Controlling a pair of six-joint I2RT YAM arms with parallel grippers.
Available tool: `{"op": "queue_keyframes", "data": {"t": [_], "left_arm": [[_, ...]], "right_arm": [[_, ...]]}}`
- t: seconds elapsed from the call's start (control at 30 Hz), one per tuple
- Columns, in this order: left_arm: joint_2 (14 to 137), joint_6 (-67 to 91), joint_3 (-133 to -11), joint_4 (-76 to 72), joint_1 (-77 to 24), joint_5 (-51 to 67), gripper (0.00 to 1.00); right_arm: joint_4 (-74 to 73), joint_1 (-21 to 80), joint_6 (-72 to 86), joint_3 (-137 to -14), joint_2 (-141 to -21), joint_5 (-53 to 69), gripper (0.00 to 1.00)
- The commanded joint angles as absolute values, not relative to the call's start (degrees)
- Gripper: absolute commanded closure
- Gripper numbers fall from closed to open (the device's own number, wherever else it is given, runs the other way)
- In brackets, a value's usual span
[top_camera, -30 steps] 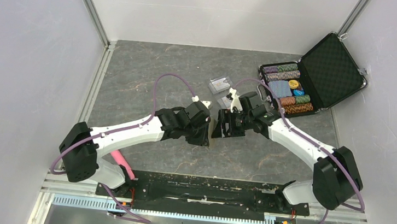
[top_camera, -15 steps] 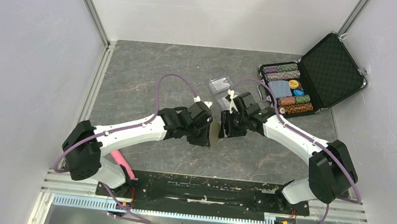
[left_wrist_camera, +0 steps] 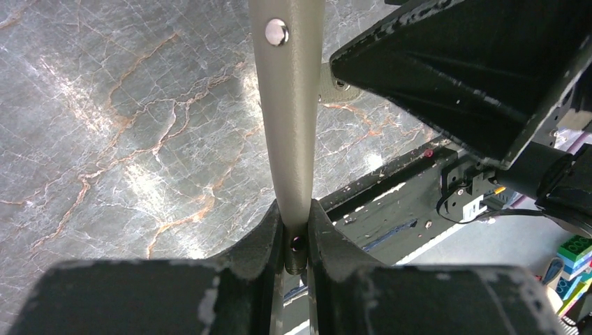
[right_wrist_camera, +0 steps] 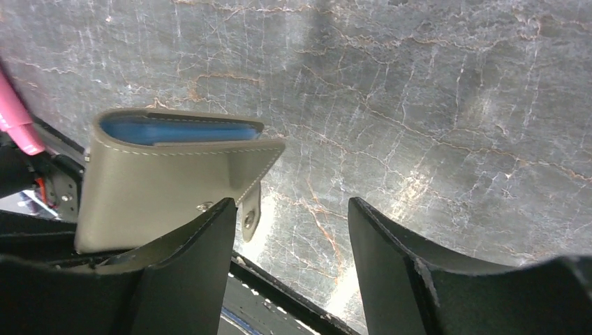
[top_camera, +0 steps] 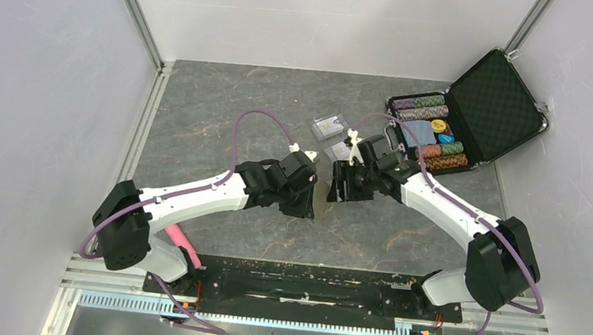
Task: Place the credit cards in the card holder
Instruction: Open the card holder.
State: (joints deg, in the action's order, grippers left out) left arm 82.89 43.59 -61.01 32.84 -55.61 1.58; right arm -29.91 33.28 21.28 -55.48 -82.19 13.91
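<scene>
The left hand [left_wrist_camera: 294, 234] pinches the folded wallet [left_wrist_camera: 286, 105] by one edge, over the table [left_wrist_camera: 105, 139]. The right hand [right_wrist_camera: 290, 216] hangs just beside the wallet, its jaws standing well apart.

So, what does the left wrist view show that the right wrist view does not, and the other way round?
Only the left wrist view: the card holder seen edge-on as a thin strip, clamped by the left gripper, with a round snap on it. Only the right wrist view: the holder's broad olive side, its blue pocket along the top, and the right gripper open, gripping nothing. Both: the card holder above the grey marbled table.
</scene>
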Motion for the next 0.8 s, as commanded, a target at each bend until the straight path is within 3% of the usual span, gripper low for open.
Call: {"op": "queue_keyframes", "data": {"t": [0.0, 0.13, 0.37, 0.43, 0.57, 0.67, 0.7, 0.73, 0.77], "left_arm": [[79.9, 45.3, -60.5, 28.4, -55.3, 1.8, 0.98], [78.2, 46.9, -57.9, 24.7, -54.9, 3.4, 0.98], [77.2, 47.5, -56.6, 24.3, -54.8, 3.5, 0.98], [77.1, 47.6, -56.5, 24.1, -54.7, 3.5, 0.98], [76.8, 47.9, -56.3, 23.9, -54.7, 3.3, 0.98], [76.6, 48.1, -56.0, 23.8, -54.6, 2.9, 0.98], [76.3, 48.2, -55.9, 24.0, -54.6, 2.5, 0.95], [76.1, 48.3, -55.9, 24.3, -54.6, 1.8, 0.84], [75.7, 48.3, -55.9, 25.1, -54.5, 1.0, 0.62]], "right_arm": [[-23.9, 29.5, 23.9, -51.5, -79.3, 23.0, 0.38], [-20.1, 28.7, 25.7, -48.9, -79.7, 29.2, 0.40], [-16.6, 28.7, 27.5, -46.8, -79.8, 33.8, 0.56], [-16.0, 28.7, 27.5, -46.4, -80.2, 35.1, 0.64], [-15.8, 28.7, 27.6, -46.3, -80.1, 35.6, 0.97], [-15.9, 28.8, 27.4, -46.9, -79.3, 35.3, 1.00], [-15.9, 28.7, 27.1, -47.4, -78.9, 35.2, 1.00], [-16.0, 28.8, 26.7, -47.9, -78.5, 35.1, 1.00], [-16.0, 28.7, 26.2, -48.6, -77.8, 35.0, 1.00]]}}
